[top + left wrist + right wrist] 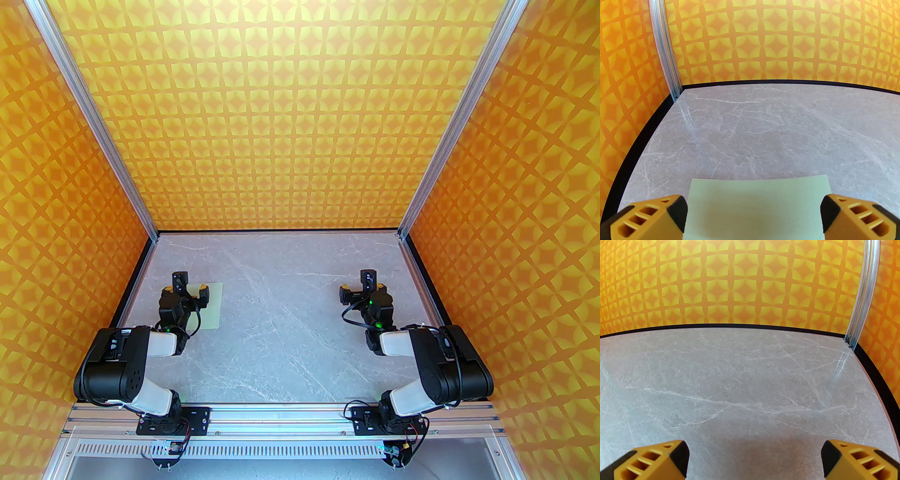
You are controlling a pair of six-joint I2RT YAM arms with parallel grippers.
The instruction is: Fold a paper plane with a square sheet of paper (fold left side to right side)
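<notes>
Spanning the enclosure floor, the grey marble tabletop (290, 337) carries one item. Left arm (140, 356) and right arm (431, 361) are bent, reaching forward over the table. The square sheet of paper (754, 206) lies flat and uncreased on the tabletop's left side. The left fingers (658, 218) stand wide apart over it, gripping nothing; contact cannot be told. The right fingers (853, 460) stand equally wide over marble, well apart from the sheet.

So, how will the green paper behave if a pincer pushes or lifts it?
The square sheet of paper looks thin and lies flat, so lifted by one edge it would probably droop. On the smooth table, a push would likely slide it.
</notes>
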